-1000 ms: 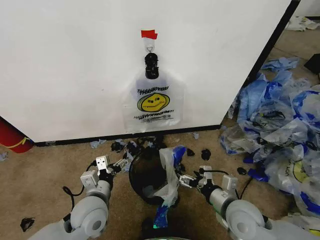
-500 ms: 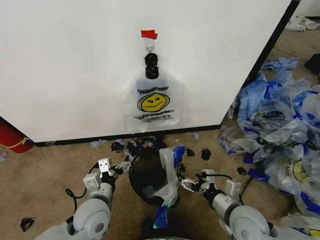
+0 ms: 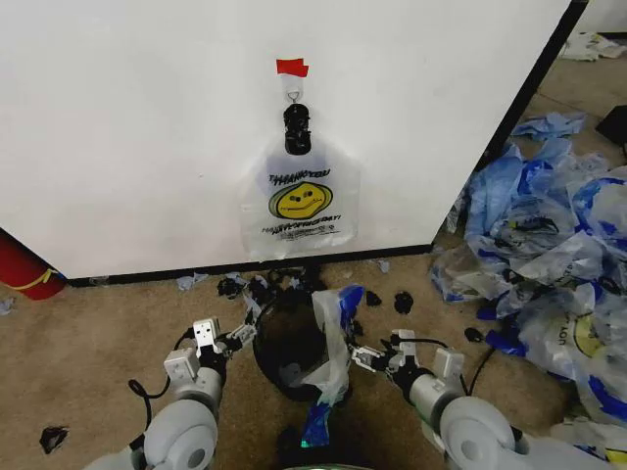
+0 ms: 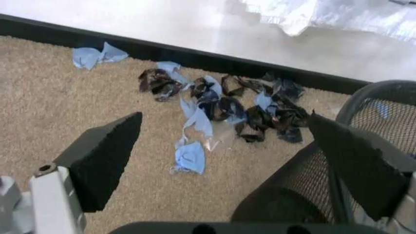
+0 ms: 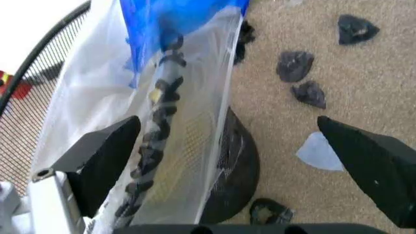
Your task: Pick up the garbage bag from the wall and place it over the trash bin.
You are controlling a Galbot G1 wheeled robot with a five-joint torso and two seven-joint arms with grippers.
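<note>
Both arms have crept inward; my right gripper [image 3: 361,356], jaws spread empty, should pinch the bag's [image 3: 333,343] rim squarely over the trash bin [image 3: 284,345]

Only one bit of readable print here

The garbage bag [image 3: 299,196] on the wall [image 3: 147,127] says "THANK YOU" in black above its yellow smiley; the smaller line underneath is too tiny to read.

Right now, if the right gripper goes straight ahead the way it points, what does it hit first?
Probably the bag draped over the bin's rim. The open right gripper points straight at it, close, with nothing between.
</note>
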